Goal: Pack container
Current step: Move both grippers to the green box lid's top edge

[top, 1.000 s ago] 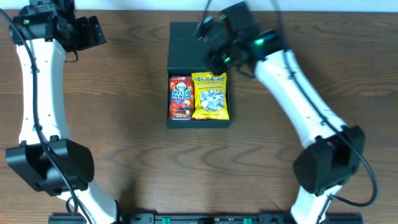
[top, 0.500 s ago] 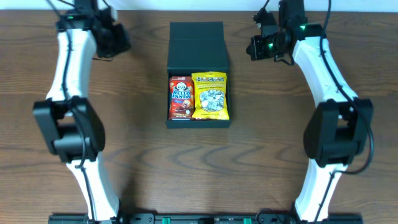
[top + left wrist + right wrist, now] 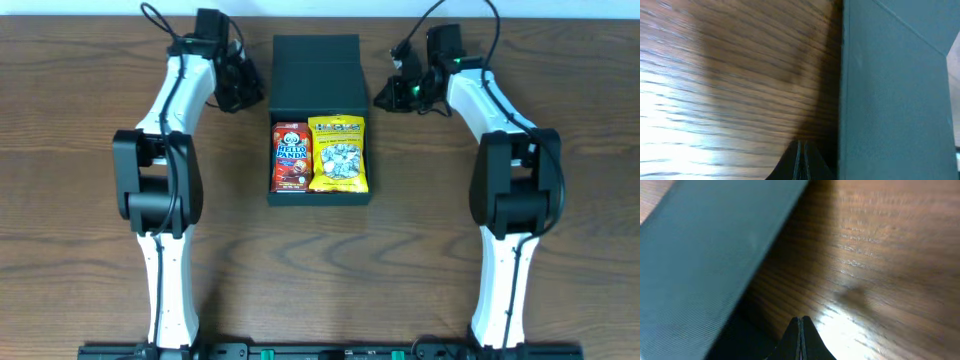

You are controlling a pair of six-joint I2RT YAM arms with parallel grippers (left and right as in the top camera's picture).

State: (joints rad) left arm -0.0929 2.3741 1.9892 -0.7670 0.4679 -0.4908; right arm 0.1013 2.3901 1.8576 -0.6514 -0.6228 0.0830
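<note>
Table: brown wood grain; both arms rise from its near edge.
Container: middle of the table, between the two arms, open. Its shallow dark tray is on the near side.
Red pack: Hello Panda, lying flat in the left half of the tray.
Yellow bag: lying flat in the right half, side by side with the red pack and touching it.
Lid: folded back on the far side of the tray, joined to it, with nothing on it.
Left gripper: fingers pressed together, holding nothing, just beside the lid's left edge. In the wrist view its tips are over bare wood, with the container's wall close on one side.
Right gripper: fingers pressed together, holding nothing, just beside the lid's right edge. In the wrist view its tips are over bare wood, and the container fills the other side. I cannot tell whether either gripper touches it.
</note>
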